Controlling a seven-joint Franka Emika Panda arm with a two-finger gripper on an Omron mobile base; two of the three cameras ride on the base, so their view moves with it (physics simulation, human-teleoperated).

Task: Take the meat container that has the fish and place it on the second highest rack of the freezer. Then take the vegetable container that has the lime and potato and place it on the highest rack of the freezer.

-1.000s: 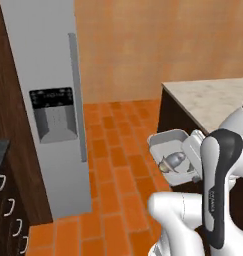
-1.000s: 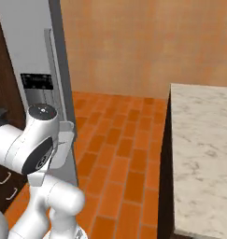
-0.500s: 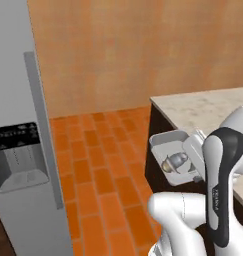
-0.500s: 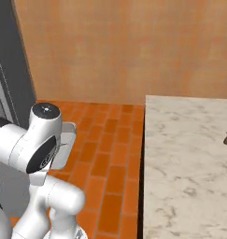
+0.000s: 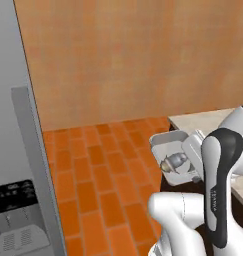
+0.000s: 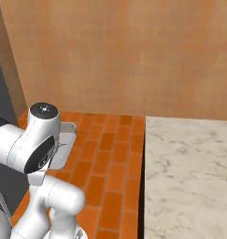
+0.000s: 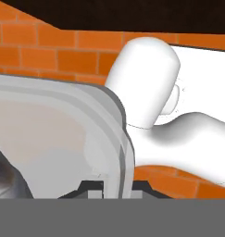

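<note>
The meat container point(image 5: 169, 152) hangs in the air above the brick floor point(image 5: 100, 165), the fish point(image 5: 174, 161) inside, its rim pinched by the tool point(image 7: 117, 187). The freezer point(image 5: 15, 165) stands close by at nine o'clock.

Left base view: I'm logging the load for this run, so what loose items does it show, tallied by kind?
Shallow pale grey-white rectangular trays: 1
Small silvery-grey fish: 1
Total: 2
</note>
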